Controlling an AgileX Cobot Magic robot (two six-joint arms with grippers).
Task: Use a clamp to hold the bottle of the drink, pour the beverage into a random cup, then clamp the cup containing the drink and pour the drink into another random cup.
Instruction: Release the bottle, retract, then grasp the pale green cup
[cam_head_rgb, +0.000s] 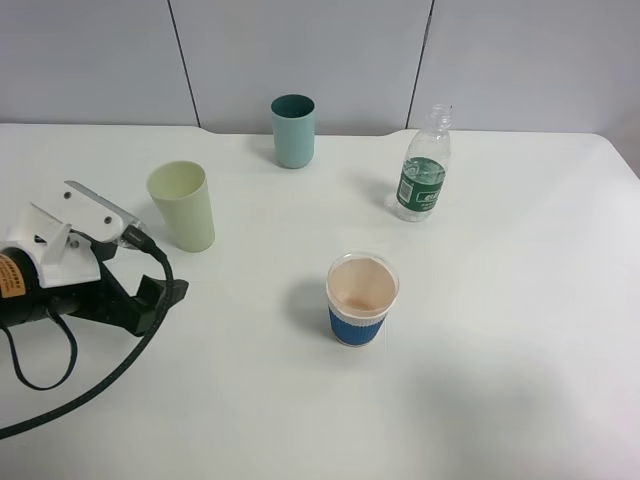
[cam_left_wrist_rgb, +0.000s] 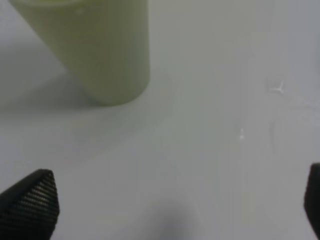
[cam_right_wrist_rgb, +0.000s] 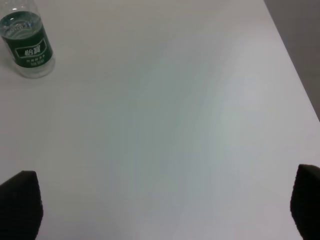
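Exterior high view: on the right half of the white tabletop (cam_head_rgb: 520, 400) the small clear green-labelled plastic bottle (cam_head_rgb: 424, 178) is seen upright, so it is judged nearer the right arm. Right fingers (cam_right_wrist_rgb: 20, 205) are spread and empty, the bottle well ahead and off-centre; left fingers (cam_left_wrist_rgb: 30, 205) are likewise spread.

the black two-fingered left gripper (cam_head_rgb: 158, 303) carries a white camera block (cam_head_rgb: 45, 245), an orange label (cam_head_rgb: 10, 276), a silver bracket (cam_head_rgb: 100, 207) and looping black cables (cam_head_rgb: 120, 367); its fingertips (cam_left_wrist_rgb: 30, 205) are finely ribbed.
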